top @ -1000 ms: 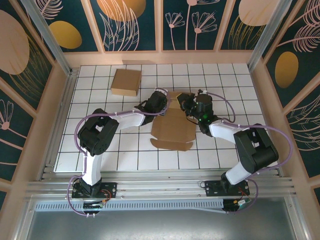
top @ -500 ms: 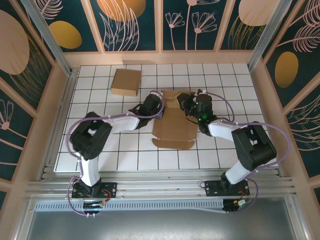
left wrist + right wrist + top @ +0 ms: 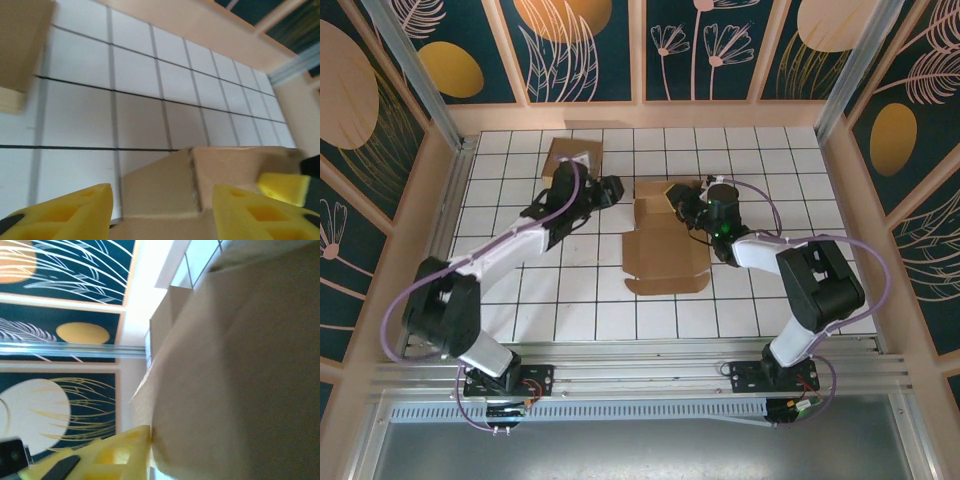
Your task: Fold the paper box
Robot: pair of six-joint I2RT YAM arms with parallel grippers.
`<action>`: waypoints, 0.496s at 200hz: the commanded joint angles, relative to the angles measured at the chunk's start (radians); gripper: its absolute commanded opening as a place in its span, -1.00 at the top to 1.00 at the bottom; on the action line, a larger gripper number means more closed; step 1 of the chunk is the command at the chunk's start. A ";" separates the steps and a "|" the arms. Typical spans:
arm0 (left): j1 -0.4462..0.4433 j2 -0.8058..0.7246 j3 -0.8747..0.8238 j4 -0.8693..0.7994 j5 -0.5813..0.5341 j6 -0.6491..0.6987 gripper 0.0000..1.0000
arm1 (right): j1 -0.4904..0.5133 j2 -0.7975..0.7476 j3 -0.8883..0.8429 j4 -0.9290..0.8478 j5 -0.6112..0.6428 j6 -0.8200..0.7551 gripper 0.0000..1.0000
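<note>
paper box [image 3: 665, 245]: lying mostly flat, mid table [image 3: 790, 180], back flap raised | left jaws: wide, yellow fingers [image 3: 65, 212] apart, just left of the box's back corner | right jaws: at the raised back flap, cardboard against one finger [image 3: 120, 450], grip cannot tell | closed box [image 3: 572, 163]: back left

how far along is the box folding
Early. The cardboard blank lies mostly flat; only its far flaps stand up. The right gripper is at one far flap, the left gripper open beside the blank. Side walls and closing are left.
</note>
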 commanded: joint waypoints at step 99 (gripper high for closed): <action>-0.008 0.138 0.158 -0.116 0.057 -0.017 -0.35 | -0.119 -0.518 -0.006 -0.598 0.203 -0.631 -0.38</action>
